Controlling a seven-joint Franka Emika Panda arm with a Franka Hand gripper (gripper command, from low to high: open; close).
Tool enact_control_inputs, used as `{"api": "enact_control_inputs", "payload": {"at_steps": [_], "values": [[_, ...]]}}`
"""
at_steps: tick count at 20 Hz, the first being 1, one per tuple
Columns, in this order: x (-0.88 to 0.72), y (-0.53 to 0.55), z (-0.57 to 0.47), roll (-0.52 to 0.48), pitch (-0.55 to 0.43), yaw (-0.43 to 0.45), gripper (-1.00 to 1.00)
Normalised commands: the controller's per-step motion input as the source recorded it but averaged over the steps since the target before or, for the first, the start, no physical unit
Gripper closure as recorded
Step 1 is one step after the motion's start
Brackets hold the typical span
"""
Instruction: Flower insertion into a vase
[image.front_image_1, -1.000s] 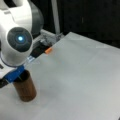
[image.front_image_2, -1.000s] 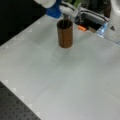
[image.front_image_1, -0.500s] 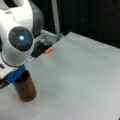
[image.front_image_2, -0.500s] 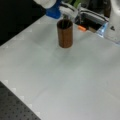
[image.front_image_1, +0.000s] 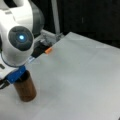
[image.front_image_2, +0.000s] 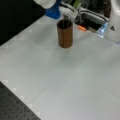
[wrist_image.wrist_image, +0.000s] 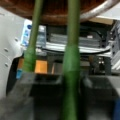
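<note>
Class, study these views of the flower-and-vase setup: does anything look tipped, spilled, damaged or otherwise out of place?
Nothing stands out. The vase stands upright on the table in both front views, with the gripper directly over its mouth. The wrist view shows two green stems running up toward the vase's rim. Nothing looks spilled or broken.

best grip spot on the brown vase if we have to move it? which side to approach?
Probably the straight side wall of the vase, at mid-height, coming in level from the bare table side at a front view's bottom. It stands upright and cylindrical, so opposite walls suit a pinch. The top is poor: the tool sits over the rim and green stems reach toward the mouth.
</note>
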Motion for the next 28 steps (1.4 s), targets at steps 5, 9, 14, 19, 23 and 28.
{"api": "enact_control_inputs", "payload": {"at_steps": [5,9,14,19,23,28], "values": [[0.08,0.16,-0.1,-0.037,-0.039,-0.082,-1.0],[0.09,0.16,-0.1,-0.039,-0.028,-0.083,-1.0],[0.09,0.15,-0.1,-0.038,-0.028,-0.085,-1.0],[0.1,0.17,-0.02,-0.07,-0.011,-0.106,-1.0],[0.14,0.25,0.22,-0.153,-0.137,-0.134,-1.0],[0.11,0.24,0.35,-0.145,-0.329,-0.005,-1.0]]}}
